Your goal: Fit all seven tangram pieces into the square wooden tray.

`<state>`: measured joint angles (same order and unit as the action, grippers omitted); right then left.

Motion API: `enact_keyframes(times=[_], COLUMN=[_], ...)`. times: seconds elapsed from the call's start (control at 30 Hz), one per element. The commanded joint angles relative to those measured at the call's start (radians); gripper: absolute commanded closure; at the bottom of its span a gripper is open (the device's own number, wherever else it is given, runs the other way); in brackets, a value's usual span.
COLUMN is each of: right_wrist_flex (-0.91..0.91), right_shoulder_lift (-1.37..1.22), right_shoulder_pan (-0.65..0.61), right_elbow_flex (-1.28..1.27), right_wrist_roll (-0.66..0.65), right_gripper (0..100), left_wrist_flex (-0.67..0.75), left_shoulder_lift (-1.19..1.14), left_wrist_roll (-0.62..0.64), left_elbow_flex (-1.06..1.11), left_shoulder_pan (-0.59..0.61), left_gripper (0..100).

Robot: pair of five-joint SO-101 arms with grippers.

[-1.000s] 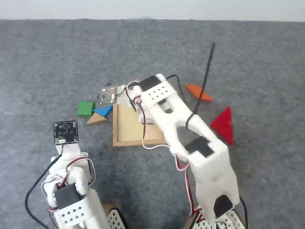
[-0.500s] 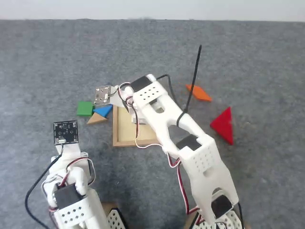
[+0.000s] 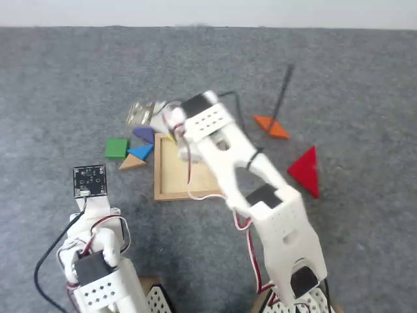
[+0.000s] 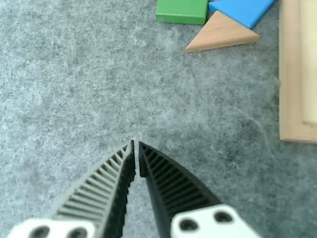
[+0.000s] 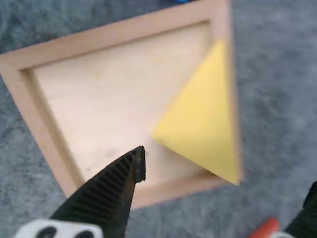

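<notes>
The square wooden tray (image 3: 171, 190) (image 5: 44, 129) sits mid-table and holds a yellow triangle (image 5: 203, 119), which lies against one rim. My right gripper (image 5: 225, 171) hangs open above the tray with nothing between its fingers. A green square (image 3: 116, 148) (image 4: 182, 10), a blue triangle (image 3: 141, 152) (image 4: 242, 10) and a wood-coloured triangle (image 3: 131, 162) (image 4: 220, 34) are clustered left of the tray. A purple piece (image 3: 144, 134) lies behind them. An orange parallelogram (image 3: 271, 126) and a red triangle (image 3: 305, 171) lie to the right. My left gripper (image 4: 136, 145) is shut just above the cloth, short of the cluster.
Grey felt covers the whole table (image 3: 365, 85). The right arm (image 3: 260, 195) stretches over the tray's right half, with a black cable (image 3: 281, 91) sticking up near the orange piece. The left arm (image 3: 98, 261) stays folded at the near left.
The right arm's wrist has swung left and then toward the far side, uncovering the purple piece. The left arm has not moved.
</notes>
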<state>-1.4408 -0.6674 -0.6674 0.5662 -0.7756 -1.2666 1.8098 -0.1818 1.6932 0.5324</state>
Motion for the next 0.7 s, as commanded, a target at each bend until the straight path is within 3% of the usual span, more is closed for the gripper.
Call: enact_keyframes(times=[0.0,0.1,0.3,0.5,0.67], right_wrist_flex=[-0.054,-0.101,-0.005,0.331,0.481], right_shoulder_lift=[0.139,0.148,0.147,0.122,0.119], right_shoulder_pan=[0.088,0.113,0.102,0.110,0.127], right_elbow_flex=[0.052,0.052,-0.052,-0.216,-0.255], right_wrist_roll=[0.025,0.084,0.227,0.347,0.423], right_gripper=[52.8,58.4,89.4,88.9,89.8], left_wrist_flex=[-0.003,-0.003,-0.003,-0.003,-0.003], left_shoulder_lift=[0.018,0.018,0.018,0.018,0.018], left_wrist_roll=[-0.002,-0.002,-0.002,-0.002,-0.002], left_elbow_flex=[-0.012,-0.012,-0.012,-0.012,-0.012], left_shoulder_pan=[0.008,0.008,0.008,0.008,0.008], left_gripper=[99,99,99,99,99])
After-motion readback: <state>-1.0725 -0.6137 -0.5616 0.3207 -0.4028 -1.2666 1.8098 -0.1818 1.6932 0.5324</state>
